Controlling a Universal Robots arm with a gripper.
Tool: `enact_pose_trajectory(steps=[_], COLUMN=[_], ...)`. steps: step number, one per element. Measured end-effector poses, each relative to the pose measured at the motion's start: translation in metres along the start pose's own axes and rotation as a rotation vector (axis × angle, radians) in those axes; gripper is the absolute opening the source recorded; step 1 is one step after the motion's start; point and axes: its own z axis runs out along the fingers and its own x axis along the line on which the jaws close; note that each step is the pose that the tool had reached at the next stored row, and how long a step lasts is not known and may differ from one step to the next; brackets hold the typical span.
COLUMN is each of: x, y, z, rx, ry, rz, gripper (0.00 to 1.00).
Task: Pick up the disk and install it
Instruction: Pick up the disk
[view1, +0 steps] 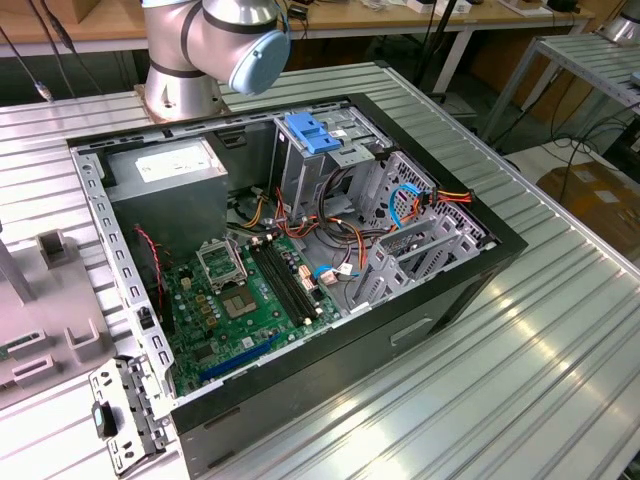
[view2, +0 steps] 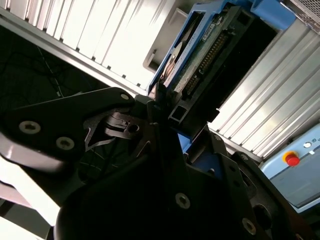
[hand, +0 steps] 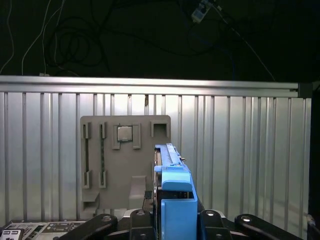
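We have the disk (hand: 175, 190) in hand. The gripper (hand: 176, 220) is clamped on its blue carrier, jaws pressed to either side, and the drive is held edge-on. In the first wrist view it hangs over the ribbed table (hand: 250, 150), with the grey tray (hand: 125, 150) beyond it. So the pick-up looks done, we judge, and we're into the carry. The open case (view1: 300, 390) sits in the exterior view, a blue bracket (view1: 312, 133) atop its drive cage (view1: 300, 180). Installing calls for a firm hold and rails squared to the bay.
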Motion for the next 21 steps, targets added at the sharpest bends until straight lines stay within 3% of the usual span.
enact_pose_trajectory(steps=[21], x=[0.0016], y=[-0.0194], z=[0.0002], rx=[-0.0017], ry=[0.0000], rz=[0.000], gripper=[0.37])
